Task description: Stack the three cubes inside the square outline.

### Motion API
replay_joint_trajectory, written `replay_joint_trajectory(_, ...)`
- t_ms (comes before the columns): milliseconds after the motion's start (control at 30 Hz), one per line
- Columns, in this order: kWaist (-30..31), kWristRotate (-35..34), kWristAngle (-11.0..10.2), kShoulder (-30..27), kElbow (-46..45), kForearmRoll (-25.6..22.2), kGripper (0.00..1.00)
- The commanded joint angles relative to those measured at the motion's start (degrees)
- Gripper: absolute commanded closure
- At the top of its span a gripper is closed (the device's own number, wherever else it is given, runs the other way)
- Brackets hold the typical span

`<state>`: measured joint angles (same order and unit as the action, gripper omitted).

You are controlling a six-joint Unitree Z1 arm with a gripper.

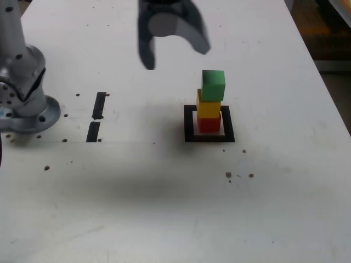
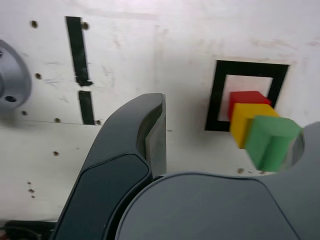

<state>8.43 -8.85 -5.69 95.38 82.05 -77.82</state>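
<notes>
Plainly no writing; green cube point(image 1: 213, 84) atop stack, tool point(image 1: 174, 50) open above.

Pincer point(image 1: 176, 53): two dark grey, smooth, curved plastic fingers point(image 1: 147, 49) with rounded shells and a lighter grey disc between them; inner finger faces flat and paler in the wrist view; arm base point(image 1: 24, 93): silver-grey metal column on a round flange with bolt holes.

Claw point(image 1: 175, 52) raised, pointing down — jaws spread wide, nothing held.
</notes>
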Motion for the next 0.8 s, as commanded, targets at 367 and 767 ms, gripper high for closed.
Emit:
replay_joint_trajectory(367,-1.9,-1.2,2.7,-5.8,-18.4,11.0,0.0)
replay_joint_trajectory(767,-2.1,-1.2,5.6,-6.8,-31.5,23.4,0.0)
